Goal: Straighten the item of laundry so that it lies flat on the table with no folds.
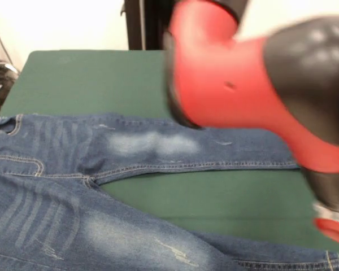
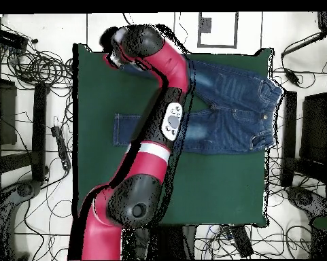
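no readable text, labels or numbers

My jeans (image 1: 101,169) lie spread across the dark green table (image 1: 90,79), blue denim with faded whitish thigh patches and tan stitching. Seen from the front, the waist sits at the left edge and both legs run rightward, splayed apart, green cloth showing between them; from overhead my arm crosses over both legs

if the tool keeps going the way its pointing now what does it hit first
Pointing down, the tool would probably meet the jeans near the cuff below it, or else the bare table beside that cuff; depth is unclear.
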Controlling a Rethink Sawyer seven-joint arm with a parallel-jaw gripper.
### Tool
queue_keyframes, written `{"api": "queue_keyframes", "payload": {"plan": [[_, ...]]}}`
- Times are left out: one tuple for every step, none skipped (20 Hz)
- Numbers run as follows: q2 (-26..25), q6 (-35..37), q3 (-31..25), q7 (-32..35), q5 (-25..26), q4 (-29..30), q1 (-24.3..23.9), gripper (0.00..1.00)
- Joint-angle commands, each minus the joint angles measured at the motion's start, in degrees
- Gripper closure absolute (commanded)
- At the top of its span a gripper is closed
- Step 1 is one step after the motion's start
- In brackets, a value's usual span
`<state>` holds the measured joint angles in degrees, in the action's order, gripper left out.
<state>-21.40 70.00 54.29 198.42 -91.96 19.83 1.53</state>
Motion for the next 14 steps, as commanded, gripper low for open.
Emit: {"api": "queue_keyframes", "payload": {"plan": [[4.73,8.49,-7.51,-12.15,10.8,7.4,-5.01,1.0],[4.22,9.84,-6.21,-12.88,12.79,5.15,-6.48,1.0],[3.99,10.59,-6.28,-12.93,13.74,3.9,-7.31,1.0],[3.17,12.08,-5.27,-13.05,14.61,1.5,-8.8,1.0],[2.72,12.68,-4.77,-13.19,15.44,0.14,-9.67,1.0],[1.7,13.43,-3.37,-13.51,16.01,-2.08,-11.05,1.0],[1.26,13.42,-3.55,-13.35,16.15,-2.94,-11.6,1.0],[0.64,13.42,-4.32,-13.52,15.94,-3.67,-12.17,1.0],[0.34,13.27,-4.7,-13.64,16.25,-4.14,-12.45,1.0],[-0.03,12.84,-4.77,-13.86,16.7,-4.46,-12.7,1.0],[-0.4,12.41,-4.84,-14.08,17.16,-4.79,-12.95,1.0],[-0.93,11.66,-5.17,-14.32,17.43,-5.15,-13.25,1.0],[-1.19,11.24,-5.49,-14.36,17.69,-5.3,-13.29,1.0],[-1.58,10.25,-6.06,-14.63,18.02,-5.26,-13.28,1.0]]}}
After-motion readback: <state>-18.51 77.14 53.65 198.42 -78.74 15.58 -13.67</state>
